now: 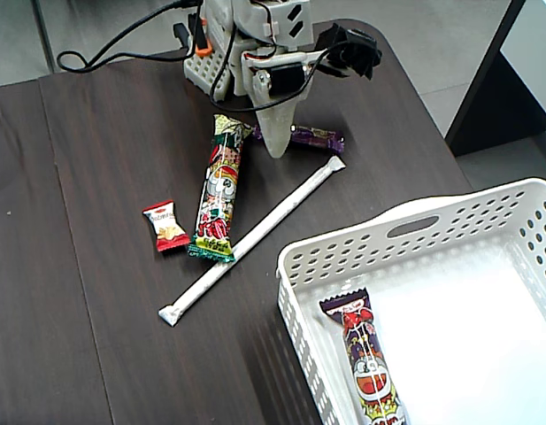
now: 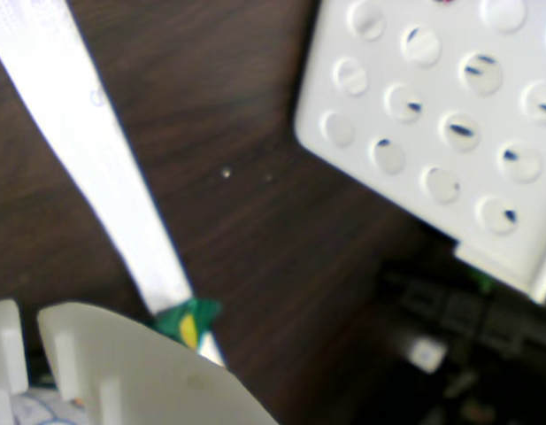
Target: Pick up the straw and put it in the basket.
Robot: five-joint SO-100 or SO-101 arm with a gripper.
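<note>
**Straw lies on the table beside the basket, arm poised near its far end**

The fixed view takes in most of the dark wooden table (image 1: 96,177). A large white perforated basket (image 1: 432,221) sits at lower right, holding one cartoon-printed snack bar (image 1: 368,363). The arm (image 1: 255,44) stands at the top, its pale gripper (image 1: 277,133) pointing down just left of the straw's upper end. The long white straw (image 1: 255,239) lies diagonally, outside the basket, its middle passing under the lower tip of a second long snack bar (image 1: 218,190). A small red packet (image 1: 166,226) lies left of that bar, and a purple wrapper (image 1: 315,136) shows behind the gripper.

Only the wrist view (image 2: 96,168) shows the straw close up, running toward a green wrapper corner (image 2: 188,320), with the basket's holed wall (image 2: 432,124) at upper right. Pale fingers fill the lower left corner. The gripper holds nothing; I cannot tell how wide it stands.
</note>
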